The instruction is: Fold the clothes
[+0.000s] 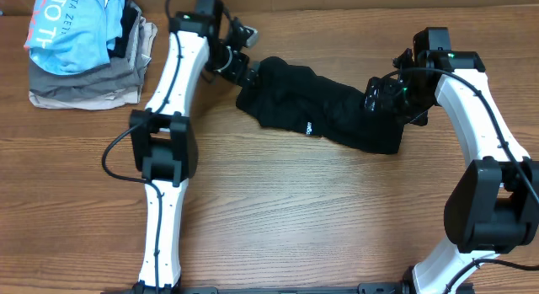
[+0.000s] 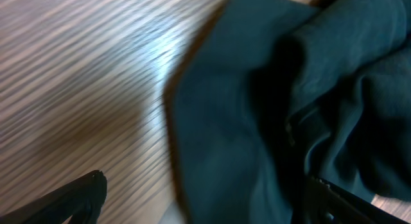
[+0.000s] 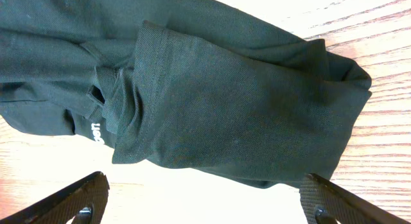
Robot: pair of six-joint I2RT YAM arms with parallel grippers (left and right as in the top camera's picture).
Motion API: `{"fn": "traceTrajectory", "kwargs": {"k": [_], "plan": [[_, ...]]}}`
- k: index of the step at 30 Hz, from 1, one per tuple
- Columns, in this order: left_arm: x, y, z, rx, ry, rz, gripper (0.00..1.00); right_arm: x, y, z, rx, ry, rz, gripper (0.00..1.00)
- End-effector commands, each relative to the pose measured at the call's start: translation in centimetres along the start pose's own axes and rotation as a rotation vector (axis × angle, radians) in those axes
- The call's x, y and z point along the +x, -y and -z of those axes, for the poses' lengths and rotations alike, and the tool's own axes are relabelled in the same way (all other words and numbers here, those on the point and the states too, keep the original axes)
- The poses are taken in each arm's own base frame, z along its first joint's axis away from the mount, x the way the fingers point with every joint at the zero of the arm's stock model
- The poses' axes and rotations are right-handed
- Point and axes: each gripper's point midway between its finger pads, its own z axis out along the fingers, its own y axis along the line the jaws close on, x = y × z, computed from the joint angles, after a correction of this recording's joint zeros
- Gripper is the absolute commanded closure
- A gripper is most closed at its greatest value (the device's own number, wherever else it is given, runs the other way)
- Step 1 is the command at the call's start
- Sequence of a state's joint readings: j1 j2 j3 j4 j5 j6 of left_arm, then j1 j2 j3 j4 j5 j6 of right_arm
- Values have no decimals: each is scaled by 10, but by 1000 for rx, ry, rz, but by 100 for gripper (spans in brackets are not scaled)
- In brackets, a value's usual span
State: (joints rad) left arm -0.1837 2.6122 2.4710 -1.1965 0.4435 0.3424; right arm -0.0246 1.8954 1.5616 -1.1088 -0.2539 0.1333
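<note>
Left claw (image 2: 205, 182), right claw (image 3: 204, 180) both spread wide, empty; black shirt (image 1: 324, 109) bunched, wrinkled, small white logo (image 1: 309, 125) showing.

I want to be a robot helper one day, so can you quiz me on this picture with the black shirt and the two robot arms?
1. True or false: the black soft-fabric short-sleeved shirt hangs in the air between the arms.
2. What lies on top of the grey-beige folded garments? A) a light blue shirt with white lettering B) a red towel C) a yellow cap
3. Fill in: the left gripper and the right gripper both have their jaws ___.
Key: 1 false, it lies crumpled on the wooden table; 2 A; 3 open.
</note>
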Motion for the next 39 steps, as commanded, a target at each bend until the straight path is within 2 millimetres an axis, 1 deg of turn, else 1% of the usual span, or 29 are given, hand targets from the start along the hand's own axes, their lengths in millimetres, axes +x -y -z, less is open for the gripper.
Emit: {"fn": "traceTrajectory", "kwargs": {"k": [1,5,7,9,10,11,12,14,15,16,18,19,20,22,23,27,30,34,36,39], "plan": [[4,10,-26,45,-24,-37,0,-8,-2,9,0,35,14,2],[6,12,-40,48,-35,-46,2,-8,-2,9,0,35,14,4],[8,10,-46,51,-40,-42,7,-8,-2,9,-1,35,14,5],[12,9,-51,54,-51,-34,13,-8,-3,9,-1,36,14,8],[14,9,-52,57,-57,-26,20,-9,-3,9,-1,37,14,9],[15,9,-53,59,-63,-23,29,-9,-3,9,-2,39,14,12],[16,9,-53,61,-68,-21,58,-9,-3,9,-2,39,14,16],[17,10,-53,62,-72,-15,96,-9,-4,9,-3,39,18,25],[17,10,-51,61,-72,-3,96,-9,-5,8,-4,40,21,30],[17,10,-50,58,-74,8,96,-10,-7,8,-5,43,22,38],[16,11,-41,54,-74,24,96,-11,-13,5,-22,52,34,59],[15,11,-34,51,-71,40,96,-12,-16,3,-28,56,40,70],[13,10,-26,48,-66,56,96,-12,-18,-1,-29,58,33,78],[8,10,-2,38,-46,94,96,-12,-21,-10,-33,57,20,94],[5,10,11,32,-34,108,96,-12,-22,-15,-34,55,10,96],[-6,16,63,5,21,115,96,-11,-20,-42,-35,31,-50,96],[-6,22,98,-41,42,108,96,-7,-16,-59,-32,5,-84,96],[-3,31,126,-92,43,99,96,-6,-12,-74,-28,-11,-93,96],[-2,36,136,-99,45,95,96,-8,-12,-81,-37,-12,-95,96],[-1,46,144,-93,47,84,96,-9,-13,-95,-57,-25,-96,96]]}}
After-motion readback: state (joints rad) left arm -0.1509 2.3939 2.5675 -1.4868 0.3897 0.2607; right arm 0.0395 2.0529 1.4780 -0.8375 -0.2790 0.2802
